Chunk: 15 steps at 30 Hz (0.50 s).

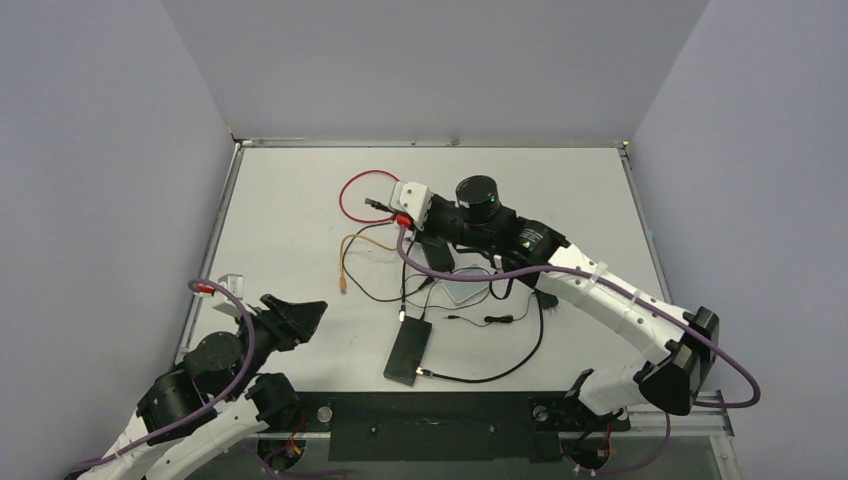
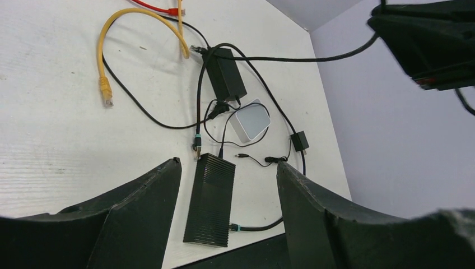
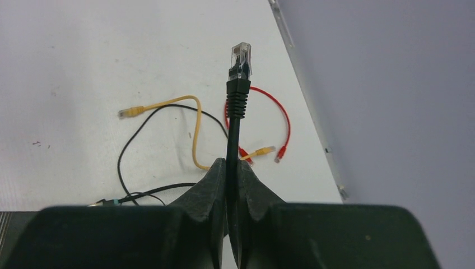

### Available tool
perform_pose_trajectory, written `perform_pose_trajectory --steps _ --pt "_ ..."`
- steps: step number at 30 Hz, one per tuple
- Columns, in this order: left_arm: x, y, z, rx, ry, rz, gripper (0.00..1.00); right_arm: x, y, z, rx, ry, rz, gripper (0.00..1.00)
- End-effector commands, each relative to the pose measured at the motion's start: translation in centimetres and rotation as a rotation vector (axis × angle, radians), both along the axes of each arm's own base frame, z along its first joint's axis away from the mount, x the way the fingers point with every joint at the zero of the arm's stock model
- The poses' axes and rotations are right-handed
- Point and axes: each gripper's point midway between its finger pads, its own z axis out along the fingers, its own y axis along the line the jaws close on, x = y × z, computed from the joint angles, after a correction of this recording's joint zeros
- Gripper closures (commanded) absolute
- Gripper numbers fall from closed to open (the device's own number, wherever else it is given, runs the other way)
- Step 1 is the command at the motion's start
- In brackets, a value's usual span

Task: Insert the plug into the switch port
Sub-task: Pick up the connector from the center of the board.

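one plug juts free for aiming, right gripper pinching its cable beyond the switch; left gripper spread.

Left claw spread wide; switch box between fingers; grey pad beyond.
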Motion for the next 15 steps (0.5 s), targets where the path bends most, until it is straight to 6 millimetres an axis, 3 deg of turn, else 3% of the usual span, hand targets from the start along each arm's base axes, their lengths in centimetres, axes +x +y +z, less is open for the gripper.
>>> perform_pose_trajectory --steps 1,8,11,15 --pt "0.3 -1.2 1.1 -0.017 -0.010 -0.027 0.39 0.0 -4.0 6.6 0.012 -0.123 -0.124 1.00" --pt "0.5 -2.4 1.5 -0.009 -0.021 -0.067 0.39 -1.9 -8.5 8.1 -0.076 -0.167 -0.237 1.00" --pt "0.6 -3.3 1.6 -0.003 -0.021 -0.096 0.39 -2.6 -10.9 6.8 -0.194 -0.187 -0.327 1.00" --pt "0.7 -4.8 1.9 0.003 -0.023 -0.142 0.39 -4.8 -11.6 4.5 -0.234 -0.183 -0.304 1.00"
